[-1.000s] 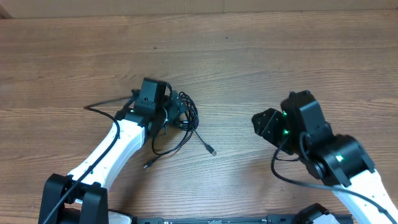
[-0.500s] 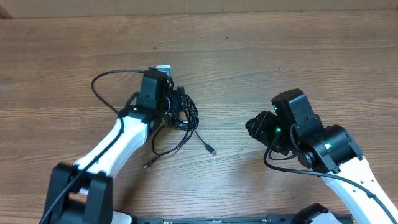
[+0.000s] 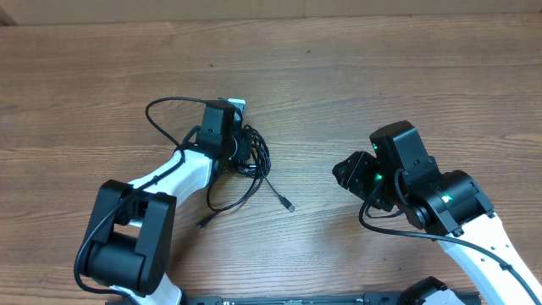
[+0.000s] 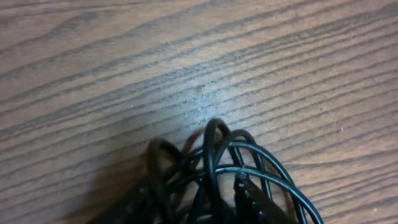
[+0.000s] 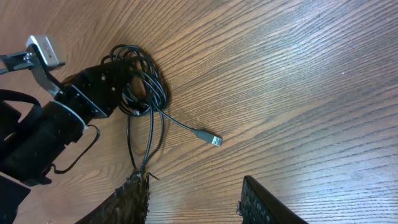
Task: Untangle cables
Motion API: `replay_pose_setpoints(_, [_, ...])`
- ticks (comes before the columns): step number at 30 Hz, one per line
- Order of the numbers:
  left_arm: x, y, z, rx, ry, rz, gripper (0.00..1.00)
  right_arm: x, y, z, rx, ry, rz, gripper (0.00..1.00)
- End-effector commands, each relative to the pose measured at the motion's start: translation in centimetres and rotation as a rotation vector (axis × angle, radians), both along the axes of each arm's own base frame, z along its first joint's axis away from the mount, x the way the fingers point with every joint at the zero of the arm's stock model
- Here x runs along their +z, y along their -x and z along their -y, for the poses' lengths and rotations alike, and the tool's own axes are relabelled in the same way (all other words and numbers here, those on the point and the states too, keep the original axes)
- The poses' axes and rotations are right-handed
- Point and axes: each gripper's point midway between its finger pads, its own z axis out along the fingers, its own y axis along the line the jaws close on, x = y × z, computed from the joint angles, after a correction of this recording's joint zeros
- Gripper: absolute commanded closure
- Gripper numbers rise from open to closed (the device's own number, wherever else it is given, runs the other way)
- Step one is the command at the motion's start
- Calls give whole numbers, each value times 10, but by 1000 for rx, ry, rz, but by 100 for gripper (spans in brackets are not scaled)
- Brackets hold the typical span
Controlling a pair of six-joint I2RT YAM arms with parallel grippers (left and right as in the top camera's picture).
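1. Across the brown wood-grain surface, the white-and-black left arm has swung round within the last second. Its elbow now sits low at the left, and its own thicker black wire is thrown up into a loop behind it.
2. The white-and-black right arm has edged leftward toward the middle and now waits well apart from the work.
3. The left gripper has shifted a little up and to the right and sits pushed into the upper left of the tangle. Whether its jaws pinch a strand cannot be told, because its own wrist view loses the fingers in dark cord.
4. The right gripper stands spread and holds nothing.
5. Judged from this, a first hold on the bundle is being taken. The bundle itself has not shifted and no cord is drawn free, so the untangling has barely begun.
6. The thin black cables lie left of centre as one knot of overlapping loops touching the left gripper. Two longer loops trail toward the near edge.
7. One free end runs out to the lower right and stops in a small silvery-tipped plug, flat on bare wood. A second dark plug end lies at the lower left of the trailing loops.
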Motion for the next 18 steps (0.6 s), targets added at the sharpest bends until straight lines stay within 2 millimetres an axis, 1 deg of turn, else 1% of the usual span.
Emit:
replay_pose_setpoints(1, [-6, 0, 3, -18, -3, 0, 69, 9, -2, -2, 2, -15, 22, 54])
replay_pose_setpoints(4, [-5, -2, 3, -16, -1, 10, 82, 9, -2, -2, 3, -15, 22, 53])
replay_pose_setpoints(6, [-5, -2, 3, -14, 3, 8, 94, 9, -2, -2, 2, -15, 22, 53])
replay_pose_setpoints(8, [-5, -2, 3, 2, 13, 3, 96, 9, -2, -2, 2, -15, 22, 53])
replay_pose_setpoints(11, [3, -4, 4, 26, 36, 9, 96, 9, -2, -2, 3, -15, 22, 44])
replay_pose_setpoints(13, [18, -5, 4, 39, 50, 16, 96, 8, -1, -1, 3, -13, 18, 43])
replay_pose_setpoints(15, [38, -4, 6, 30, 64, 27, 96, 6, 1, 0, 7, -4, 9, 43])
replay_pose_setpoints(17, [64, -1, 11, 9, 94, 38, 96, 3, 2, 0, 9, -1, 3, 43])
replay_pose_setpoints(18, [91, 5, 13, 9, 134, 50, 96, 1, 3, 1, 9, 2, -3, 43])
